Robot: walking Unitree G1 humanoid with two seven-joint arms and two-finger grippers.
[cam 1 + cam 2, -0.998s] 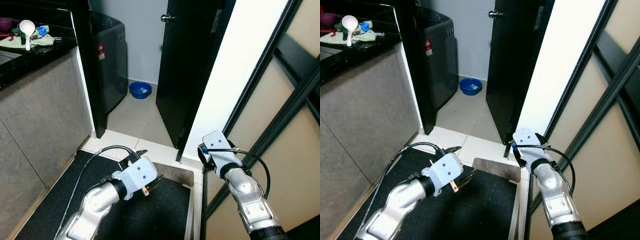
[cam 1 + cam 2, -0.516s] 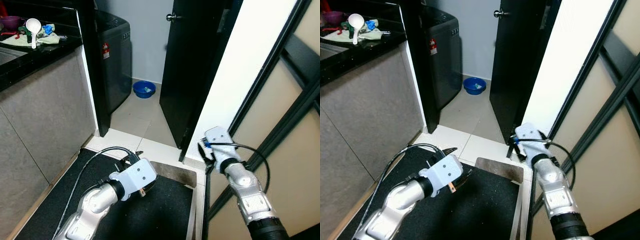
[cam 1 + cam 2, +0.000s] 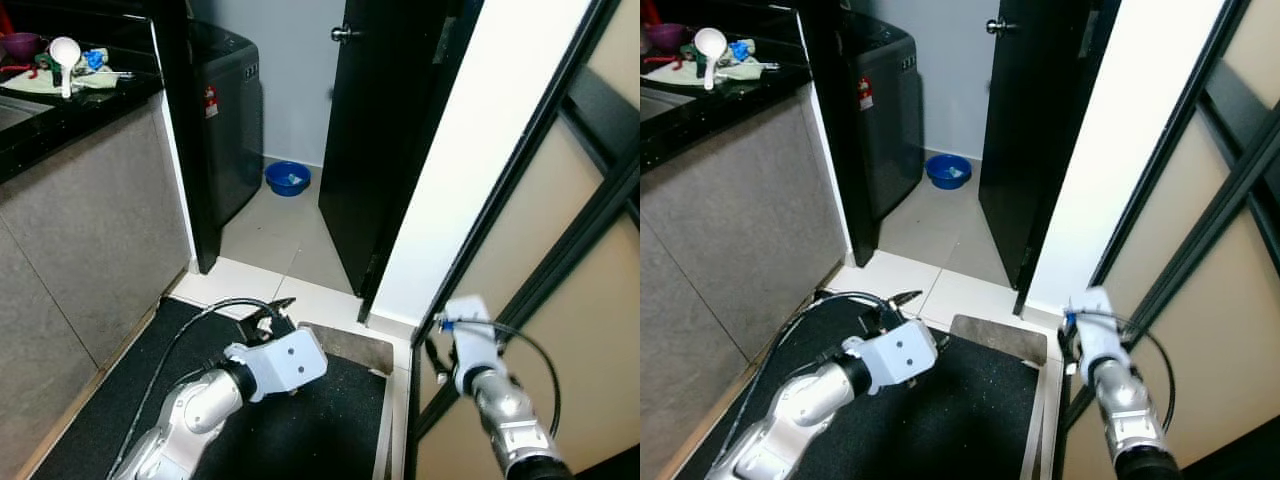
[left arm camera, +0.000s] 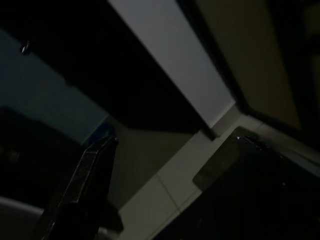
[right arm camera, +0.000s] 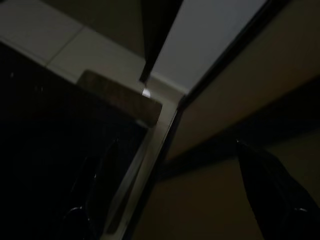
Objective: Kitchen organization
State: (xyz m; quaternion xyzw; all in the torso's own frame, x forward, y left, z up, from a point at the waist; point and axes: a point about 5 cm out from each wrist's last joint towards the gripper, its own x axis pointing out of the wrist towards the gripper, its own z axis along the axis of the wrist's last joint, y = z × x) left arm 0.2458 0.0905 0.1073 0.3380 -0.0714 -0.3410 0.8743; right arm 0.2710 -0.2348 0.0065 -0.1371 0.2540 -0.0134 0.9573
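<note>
Counter (image 3: 70, 105) at 10 o'clock carries a white ladle (image 3: 64, 55). Left gripper (image 3: 275, 312) hangs unreadable above the black mat (image 3: 330, 420); right gripper (image 5: 175, 200) hangs open.

**Dim floor corner seen past two spread fingers**

Two black fingers (image 5: 270, 185) of the right gripper (image 5: 185, 200) are seen wide apart in a very dark picture. Between them a black mat (image 5: 55, 135) is shown, with a grey metal plate (image 5: 120, 97) lying at its corner. Beyond the plate, pale floor tiles (image 5: 60, 47) and a white wall panel (image 5: 215, 35) are made out; a dark door edge (image 5: 155, 30) ends just above the plate.
</note>
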